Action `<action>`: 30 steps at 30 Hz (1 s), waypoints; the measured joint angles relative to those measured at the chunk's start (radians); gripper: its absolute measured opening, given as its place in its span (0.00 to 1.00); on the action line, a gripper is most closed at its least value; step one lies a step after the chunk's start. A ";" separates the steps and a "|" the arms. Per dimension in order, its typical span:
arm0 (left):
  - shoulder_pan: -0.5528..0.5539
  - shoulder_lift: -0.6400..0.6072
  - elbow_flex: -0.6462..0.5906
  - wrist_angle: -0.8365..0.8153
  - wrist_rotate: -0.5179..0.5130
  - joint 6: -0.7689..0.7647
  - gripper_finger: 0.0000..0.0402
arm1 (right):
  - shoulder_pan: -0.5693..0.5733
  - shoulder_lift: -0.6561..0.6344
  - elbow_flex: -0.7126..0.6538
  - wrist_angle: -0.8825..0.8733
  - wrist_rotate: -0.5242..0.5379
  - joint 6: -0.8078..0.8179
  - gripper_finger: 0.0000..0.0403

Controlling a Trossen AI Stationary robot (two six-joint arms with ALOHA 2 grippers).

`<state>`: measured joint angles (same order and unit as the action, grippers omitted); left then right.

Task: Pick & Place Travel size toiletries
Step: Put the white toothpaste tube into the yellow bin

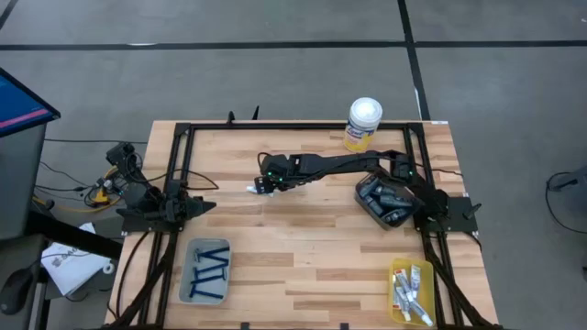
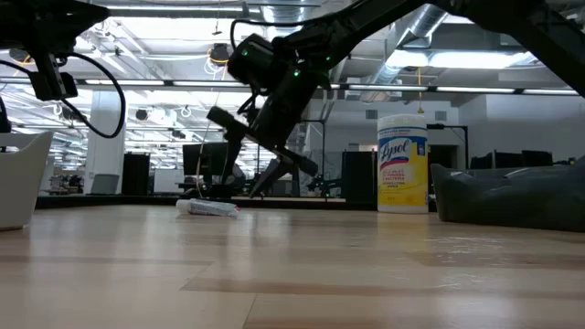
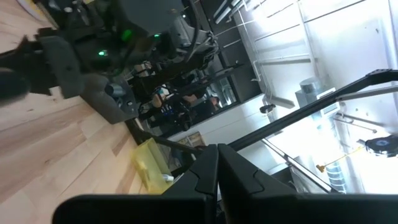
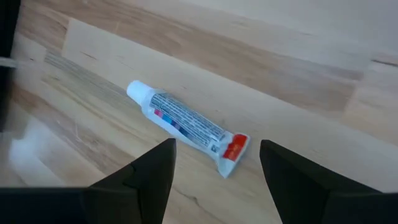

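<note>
- The right claw hangs low over the middle of the counter, fingers spread and gripping nothing, with the small white tube lying flat on the wood just ahead of the tips
- The tube looks light, soft-walled and smooth; a pinch across its mid-body, clear of the round cap and the flat crimped end, seems the surest hold
- Pale laminated wood strips form the counter, matte and lightly grained
- The left claw waits pressed shut at the counter's left edge
- Farther out: blue razors in the grey tray, more tubes in the yellow tray, dark oval containers in the dark tray, and a white-lidded yellow canister
</note>
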<state>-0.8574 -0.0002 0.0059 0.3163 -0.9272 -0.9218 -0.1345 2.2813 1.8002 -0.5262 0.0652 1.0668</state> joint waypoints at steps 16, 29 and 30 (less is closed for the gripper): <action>0.000 0.000 0.000 0.001 0.000 0.000 0.00 | 0.006 0.065 0.055 0.009 -0.016 -0.004 0.54; 0.000 0.000 0.000 0.004 0.000 0.000 0.00 | 0.022 0.059 0.056 0.081 -0.011 -0.678 0.56; 0.000 0.000 0.000 0.004 0.000 0.000 0.00 | 0.022 0.059 0.056 0.066 -0.011 -0.712 0.57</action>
<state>-0.8572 -0.0002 0.0059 0.3199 -0.9272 -0.9218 -0.1123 2.3405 1.8558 -0.4601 0.0543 0.3550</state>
